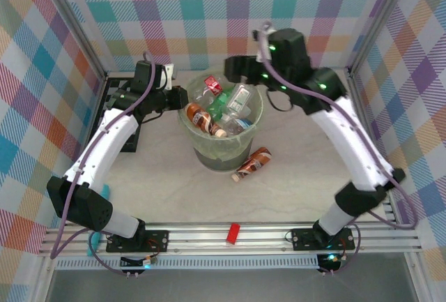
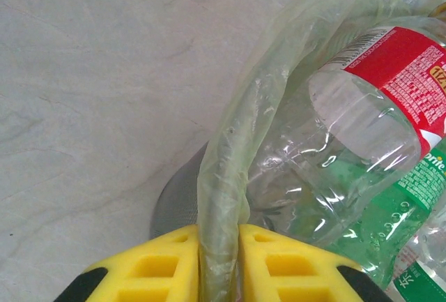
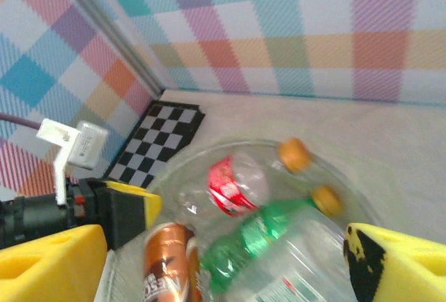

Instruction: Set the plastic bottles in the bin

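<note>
Bottles (image 1: 209, 117) already crowded the pale-green bin (image 1: 209, 152) at the centre of the top view: clear red-labelled, green and brown ones were heaped up to its rim. One brown bottle (image 1: 252, 164) lay on its side on the surface (image 1: 174, 190), just beside the bin's lower right. The left end effector (image 2: 219, 260) was pinching the bin's lined rim. The right end effector (image 3: 219, 253) hung over the heap with its fingers spread, holding nothing. By my judgement the task was nearly finished, with that one bottle left to bin.
</note>
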You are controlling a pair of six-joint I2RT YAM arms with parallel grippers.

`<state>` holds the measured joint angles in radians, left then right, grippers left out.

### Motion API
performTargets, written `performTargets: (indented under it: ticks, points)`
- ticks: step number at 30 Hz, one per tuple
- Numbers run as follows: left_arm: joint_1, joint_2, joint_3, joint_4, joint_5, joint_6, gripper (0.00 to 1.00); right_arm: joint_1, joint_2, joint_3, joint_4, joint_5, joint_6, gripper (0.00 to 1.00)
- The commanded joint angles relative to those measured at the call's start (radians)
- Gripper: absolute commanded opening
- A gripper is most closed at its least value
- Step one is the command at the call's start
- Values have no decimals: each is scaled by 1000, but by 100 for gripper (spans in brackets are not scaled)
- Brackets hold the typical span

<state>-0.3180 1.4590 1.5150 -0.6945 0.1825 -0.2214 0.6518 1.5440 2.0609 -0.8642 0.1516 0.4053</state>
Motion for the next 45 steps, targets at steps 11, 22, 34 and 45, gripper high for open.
performTargets:
  ticks: [11, 22, 34, 45]
  points:
    - [-1, -15, -17, 92, -82, -59, 13, -139, -432, -785, -135, 71, 460, 77]
    - [3, -22, -17, 64, -192, -67, 9, -76, -334, -1218, 367, -209, 763, 74]
    - [19, -36, -13, 66, -206, -76, 8, -58, -135, -1249, 479, -231, 826, 80]
    - [19, -40, -17, 65, -169, -73, 8, -55, -51, -1259, 537, -198, 829, 69]
